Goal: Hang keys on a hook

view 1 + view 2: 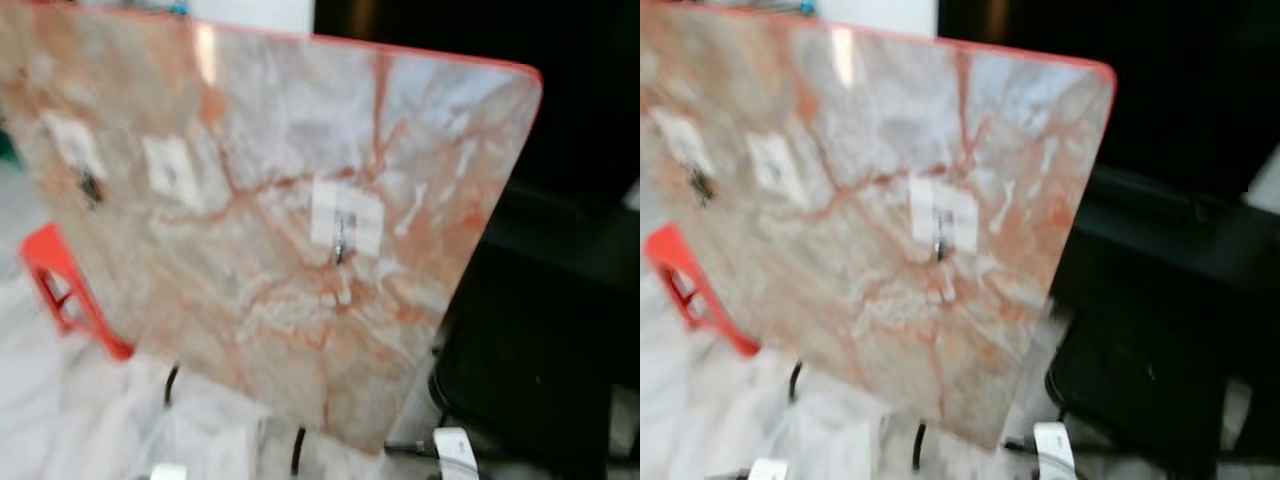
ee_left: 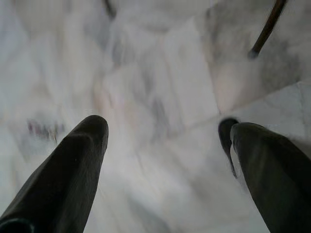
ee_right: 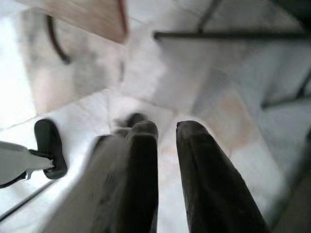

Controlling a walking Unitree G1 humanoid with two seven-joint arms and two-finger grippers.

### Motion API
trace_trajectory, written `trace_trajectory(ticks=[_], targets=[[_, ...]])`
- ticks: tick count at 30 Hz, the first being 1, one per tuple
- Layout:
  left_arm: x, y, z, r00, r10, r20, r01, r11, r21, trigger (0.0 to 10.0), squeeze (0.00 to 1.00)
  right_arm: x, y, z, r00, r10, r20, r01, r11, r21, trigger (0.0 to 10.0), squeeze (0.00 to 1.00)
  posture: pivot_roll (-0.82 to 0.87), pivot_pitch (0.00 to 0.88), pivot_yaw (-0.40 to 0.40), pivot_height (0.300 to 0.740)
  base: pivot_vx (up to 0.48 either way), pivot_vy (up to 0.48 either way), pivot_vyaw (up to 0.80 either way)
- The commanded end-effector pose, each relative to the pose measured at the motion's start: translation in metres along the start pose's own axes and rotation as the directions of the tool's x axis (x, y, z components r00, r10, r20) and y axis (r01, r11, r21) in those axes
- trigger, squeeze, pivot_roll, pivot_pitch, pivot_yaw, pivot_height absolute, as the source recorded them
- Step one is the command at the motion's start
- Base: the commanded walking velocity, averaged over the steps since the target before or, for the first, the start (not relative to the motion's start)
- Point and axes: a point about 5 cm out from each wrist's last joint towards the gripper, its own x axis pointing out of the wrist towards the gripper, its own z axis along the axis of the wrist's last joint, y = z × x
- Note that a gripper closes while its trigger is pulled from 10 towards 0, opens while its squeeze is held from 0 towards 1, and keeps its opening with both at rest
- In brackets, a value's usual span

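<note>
My left pincer (image 2: 163,145) hangs wide open, empty; my right pincer (image 3: 166,131) nearly closed, empty. Hook (image 1: 340,248) straight ahead on the marble board (image 1: 250,130).

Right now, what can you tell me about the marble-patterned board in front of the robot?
The board is a large flat panel with a pink, orange and grey marble pattern and a thin red edge with rounded corners. It appears tilted in the blurred head views. Three pale square pads sit on its face; the rightmost pad carries a small dark metal hook, and the leftmost has a dark blurred bit below it, unclear what. A red stool shows at its lower left. It stands over white marble floor.
</note>
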Motion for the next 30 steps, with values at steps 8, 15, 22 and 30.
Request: trace_trajectory(ticks=[8,15,22,30], targets=[[-0.0001,-0.0148,0.0020,0.999,-0.033,-0.001,0.033,0.999,-0.001,10.0,0.00,-0.0002,-0.0025,0.0006,1.000,-0.001,0.002,0.001,1.000,0.004,10.0,0.00,-0.02,0.000,-0.046,0.740,0.000,0.480,-0.40],[-0.0003,-0.0167,0.0015,0.999,-0.036,-0.004,0.036,0.999,-0.004,10.0,0.00,-0.0002,-0.0023,0.0020,1.000,0.003,0.011,-0.003,1.000,0.017,10.0,0.00,-0.02,0.000,-0.046,0.740,0.000,0.480,0.00],[-0.0007,-0.0161,-0.0005,0.999,-0.037,-0.007,0.036,0.999,-0.007,10.0,0.00,-0.0002,-0.0021,0.0025,1.000,0.009,0.015,-0.010,1.000,0.015,10.0,0.00,-0.02,0.000,-0.047,0.740,0.000,0.480,0.00],[-0.0007,-0.0143,-0.0008,0.999,-0.037,-0.006,0.037,0.999,-0.002,10.0,0.00,-0.0002,-0.0018,0.0031,1.000,0.016,0.020,-0.016,1.000,0.013,10.0,0.00,-0.02,0.000,-0.047,0.740,0.000,0.480,0.00]])
